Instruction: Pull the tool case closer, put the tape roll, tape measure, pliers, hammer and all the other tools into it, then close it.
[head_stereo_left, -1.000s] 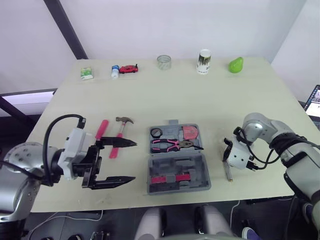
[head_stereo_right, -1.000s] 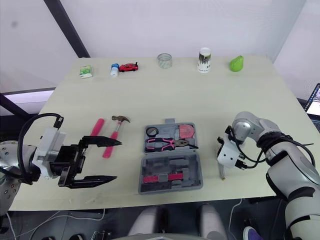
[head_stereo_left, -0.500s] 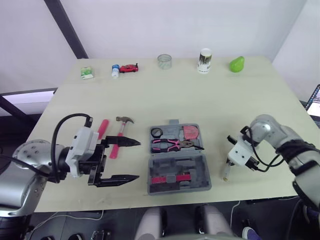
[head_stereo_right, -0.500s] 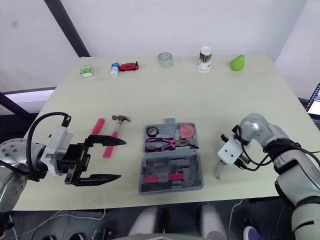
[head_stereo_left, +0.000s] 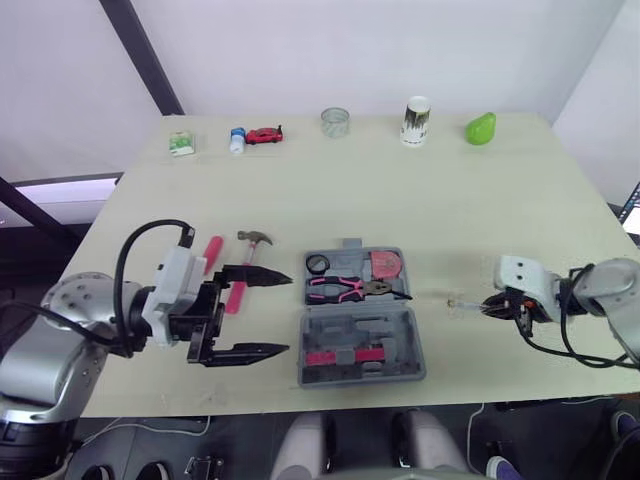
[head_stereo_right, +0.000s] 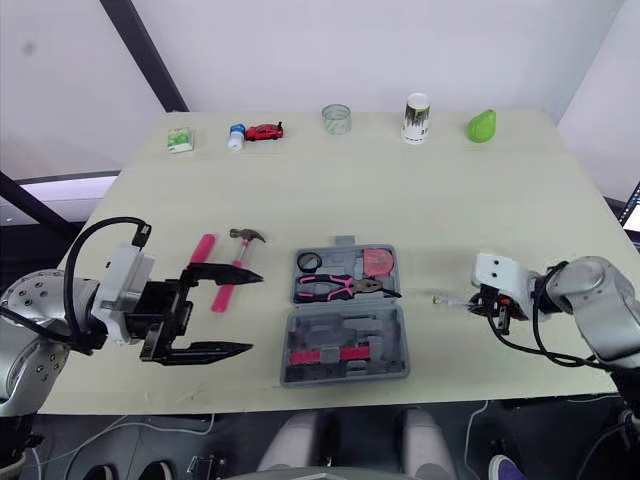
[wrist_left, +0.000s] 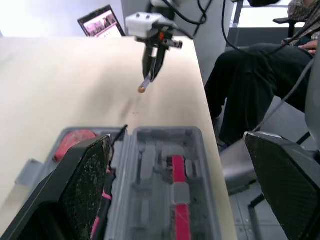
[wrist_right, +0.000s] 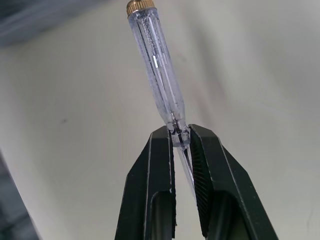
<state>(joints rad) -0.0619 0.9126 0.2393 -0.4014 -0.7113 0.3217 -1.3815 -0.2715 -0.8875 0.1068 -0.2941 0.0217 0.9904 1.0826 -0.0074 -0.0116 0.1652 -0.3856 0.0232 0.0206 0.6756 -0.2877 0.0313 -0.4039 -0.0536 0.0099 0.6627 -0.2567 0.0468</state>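
Clear screwdriver (wrist_right: 157, 70) pinched in right hand (wrist_right: 181, 134); left hand (head_stereo_left: 288, 314) wide open.

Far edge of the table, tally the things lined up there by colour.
Green: 2, the small box and the pear-shaped object
Red: 1, the toy car
Clear: 1, the glass cup
White: 2, the cup and the blue-capped bottle
Total: 6

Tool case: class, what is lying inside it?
In the tool case: pink pliers, a black roll, a pink tape measure. Slots beneath them are open.
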